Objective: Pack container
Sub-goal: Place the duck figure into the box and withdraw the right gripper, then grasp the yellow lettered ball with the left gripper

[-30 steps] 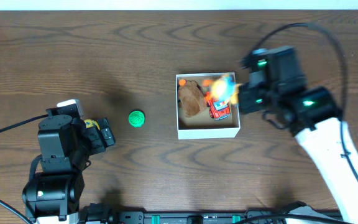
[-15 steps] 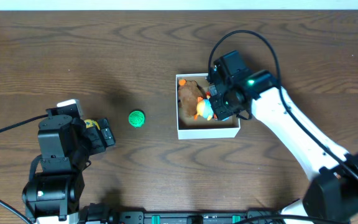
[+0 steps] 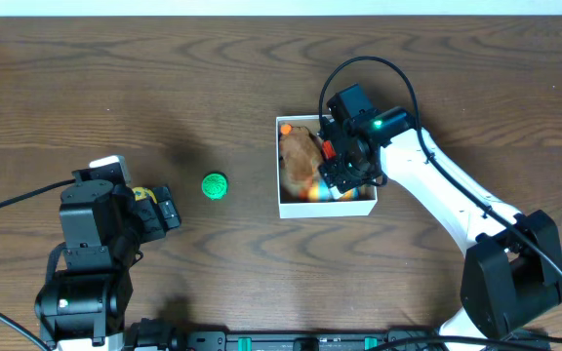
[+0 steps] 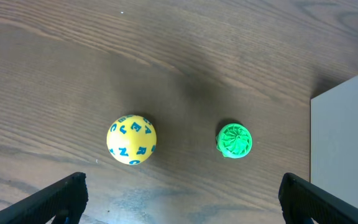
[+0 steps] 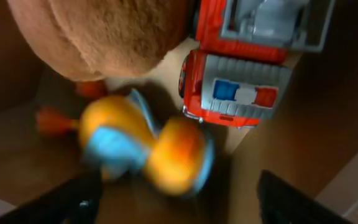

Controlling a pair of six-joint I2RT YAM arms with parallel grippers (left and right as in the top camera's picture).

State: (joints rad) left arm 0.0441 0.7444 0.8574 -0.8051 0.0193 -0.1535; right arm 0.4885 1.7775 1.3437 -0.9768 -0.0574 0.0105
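Container (image 3: pixel 326 208): square white thin-walled cardboard box, right of centre on the wood-grain table (image 3: pixel 164 78) | holds a fuzzy brown plush (image 5: pixel 104 31), a red plastic truck (image 5: pixel 241 81) and an orange-and-blue toy (image 5: pixel 145 146) too blurred to identify | right gripper (image 5: pixel 179 199) inside it, fingers spread | left gripper (image 4: pixel 182 205) spread, near lettered yellow ball (image 4: pixel 132 139) and ribbed green ball (image 4: pixel 234 140)

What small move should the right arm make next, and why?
Probably lift the right gripper straight up out of the white box. Its fingers stand wide apart, and the orange-and-blue toy, blurred, sits ungripped in the box beside the red toy truck and brown plush, so that drop looks done. The green ball and yellow letter ball wait on the table.
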